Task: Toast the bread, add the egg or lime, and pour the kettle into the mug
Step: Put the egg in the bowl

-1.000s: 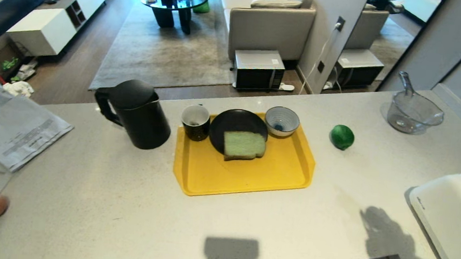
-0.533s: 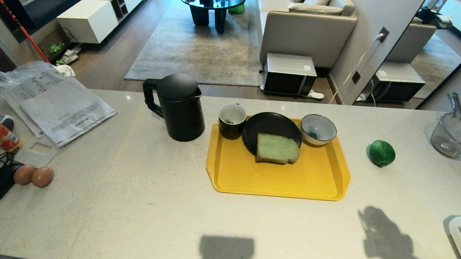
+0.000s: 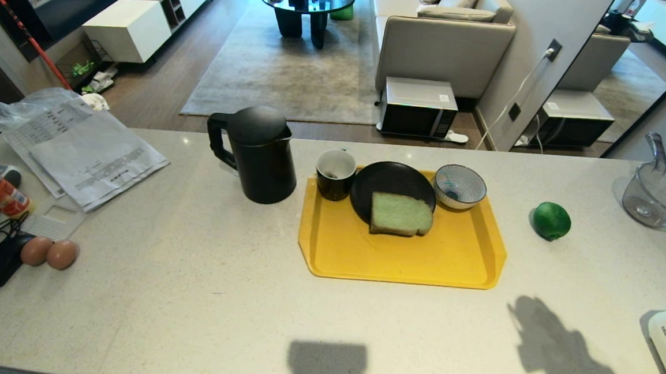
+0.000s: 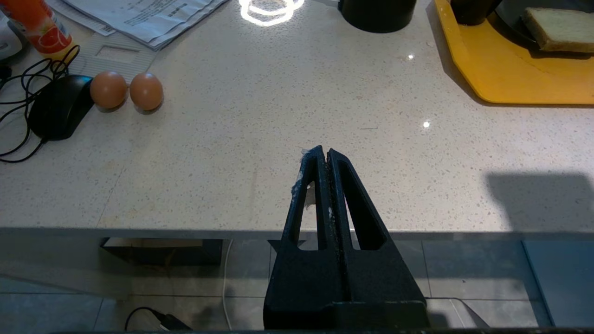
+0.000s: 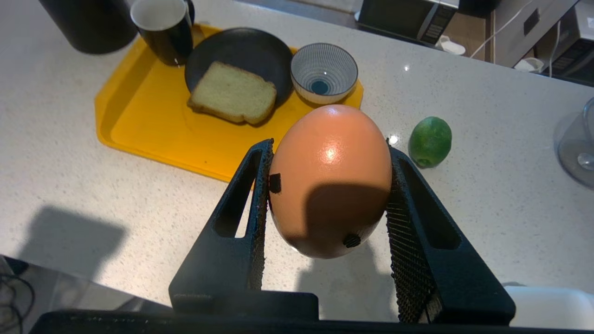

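We have the egg [image 5: 330, 181] clamped in our right gripper [image 5: 330, 185] jaws above the tabletop [image 3: 187, 294], left gripper [image 4: 325, 160] jaws pressed together; bread [image 3: 400, 214] lies untoasted on its black plate [image 3: 385, 181], kettle [image 3: 260, 153] unpoured beside the mug [image 3: 335, 174]

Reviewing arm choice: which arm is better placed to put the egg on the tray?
Right: the right gripper already clamps the egg above the counter near the tray. The left gripper is shut, empty, at the counter's near edge.
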